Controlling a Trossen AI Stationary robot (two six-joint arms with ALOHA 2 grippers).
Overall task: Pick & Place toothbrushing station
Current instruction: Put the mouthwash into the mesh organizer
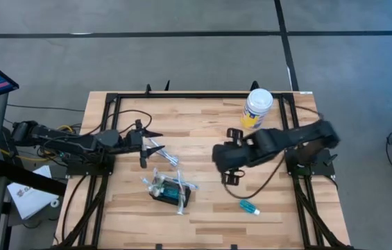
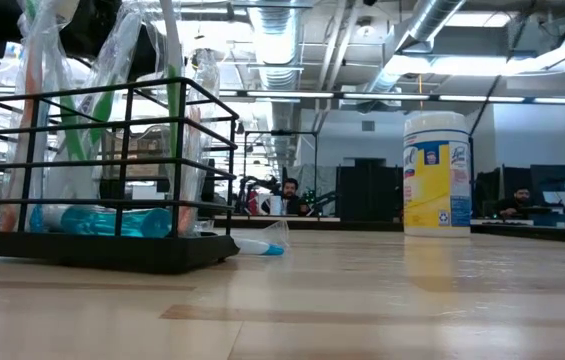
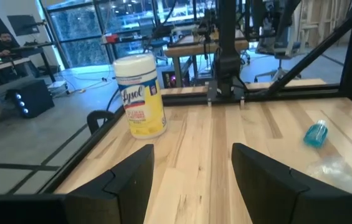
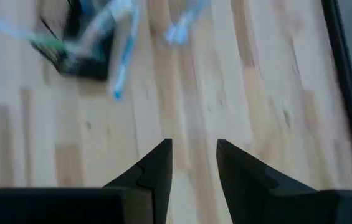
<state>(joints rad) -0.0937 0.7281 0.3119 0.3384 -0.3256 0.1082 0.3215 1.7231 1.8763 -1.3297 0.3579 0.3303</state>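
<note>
Pale wooden planks make up the table, framed by black rails, with grey floor all round it in the high view. Taking the table's middle as the dial's centre, the toothbrushing station sits at about seven o'clock, a small black wire-sided holder stuffed with wrapped toothbrushes and a teal item; the low view shows it standing flat on the wood. A loose wrapped brush lies at about nine o'clock, just beside the left gripper, which waits there with its fingers about half open and nothing between them. The right gripper hovers near the centre, slightly toward three o'clock, well apart from the station; its wrist view looks down on planks with the station and its brushes at the upper left, the two fingers parted by a moderate gap with nothing in it. A white-lidded canister with a yellow label stands upright at about one o'clock. A small teal bottle lies on its side at about five o'clock. Beyond the table, the low view shows an open workshop with people seated at desks.
</note>
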